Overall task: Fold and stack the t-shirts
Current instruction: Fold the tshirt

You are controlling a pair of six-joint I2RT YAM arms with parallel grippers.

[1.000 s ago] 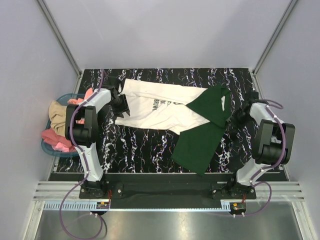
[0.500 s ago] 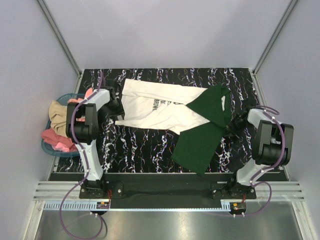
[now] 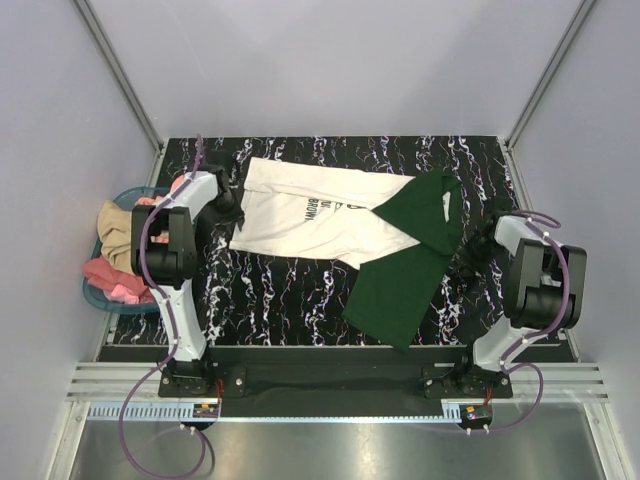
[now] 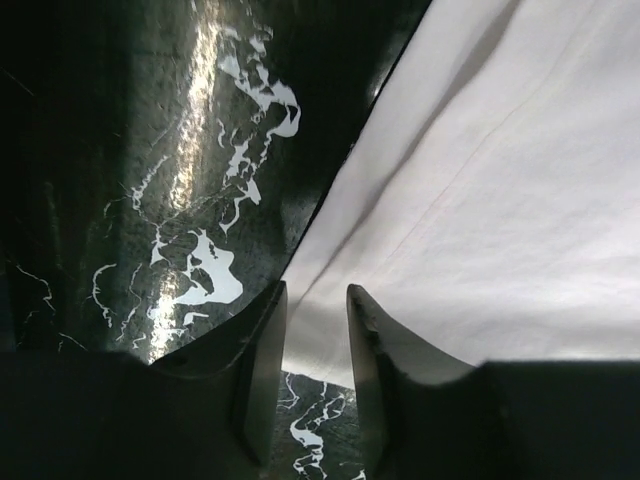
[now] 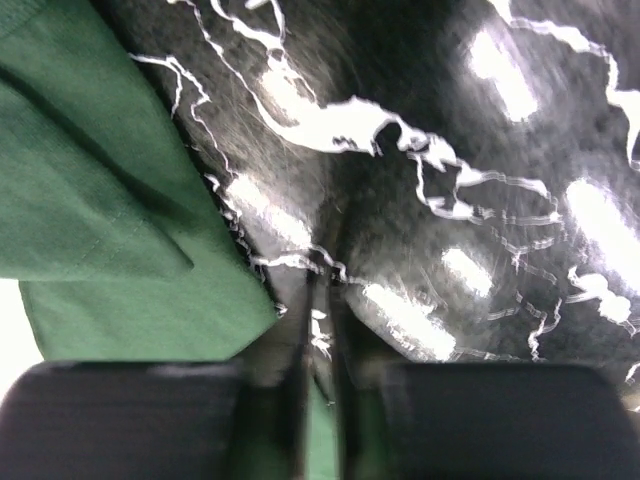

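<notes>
The cream-white t-shirt (image 3: pixel 310 215) with dark lettering lies spread flat across the far half of the black marbled table. The dark green t-shirt (image 3: pixel 405 265) lies over its right end and reaches toward the near edge. My left gripper (image 3: pixel 228 203) is low at the white shirt's left edge. In the left wrist view its fingers (image 4: pixel 315 292) stand a little apart over the shirt's corner (image 4: pixel 480 200), holding nothing. My right gripper (image 3: pixel 477 250) is just right of the green shirt. In the blurred right wrist view its fingers (image 5: pixel 322 262) are nearly together over the table beside the green cloth (image 5: pixel 110 210).
A blue basket (image 3: pixel 95 297) holding pink and beige clothes (image 3: pixel 112 272) stands off the table's left edge. Purple walls and metal posts close in the back and sides. Bare marbled table (image 3: pixel 280 295) lies near the white shirt.
My left gripper has moved a little left at the white shirt's edge. My right gripper has drawn back slightly nearer, away from the green shirt. The shirts have not moved.
</notes>
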